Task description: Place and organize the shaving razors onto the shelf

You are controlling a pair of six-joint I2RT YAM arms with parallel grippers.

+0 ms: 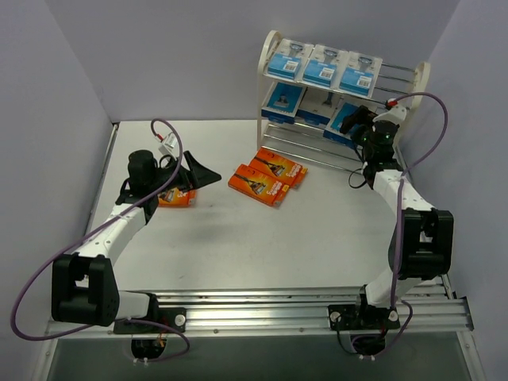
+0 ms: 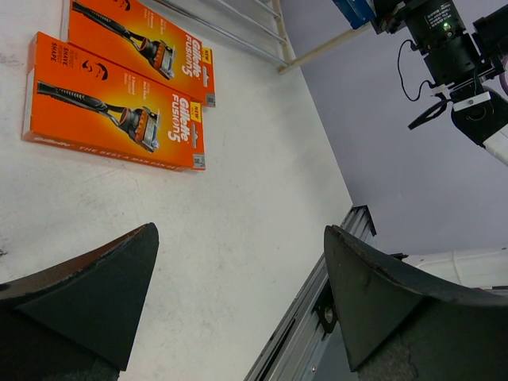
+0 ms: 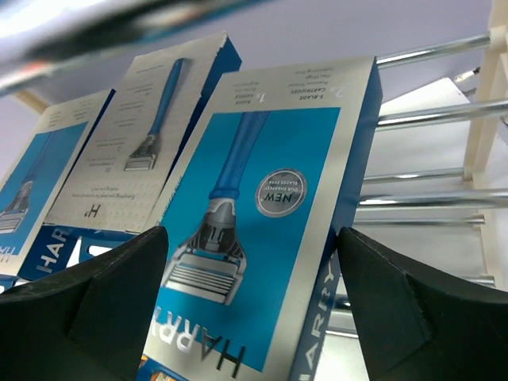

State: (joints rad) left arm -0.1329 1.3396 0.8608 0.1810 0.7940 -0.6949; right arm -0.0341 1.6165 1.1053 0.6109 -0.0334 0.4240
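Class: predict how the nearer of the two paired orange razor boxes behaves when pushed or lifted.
Orange box: flat, lying on its broad face, so probably slides, not tips. Crisp edges suggest stiff card; likely light.

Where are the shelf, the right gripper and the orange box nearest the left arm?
shelf (image 1: 423, 74), top view, right end frame.
right gripper (image 3: 252, 232), right wrist view, between fingertips.
orange box (image 1: 176, 198), top view, visible face.

Top external: high above the near edge of the table (image 1: 238, 254), looking down across it to the shelf (image 1: 267, 79). Left wrist: low, facing two orange boxes (image 2: 111, 103) also seen from above. Right wrist: very near a shelved blue pack (image 3: 262, 206)
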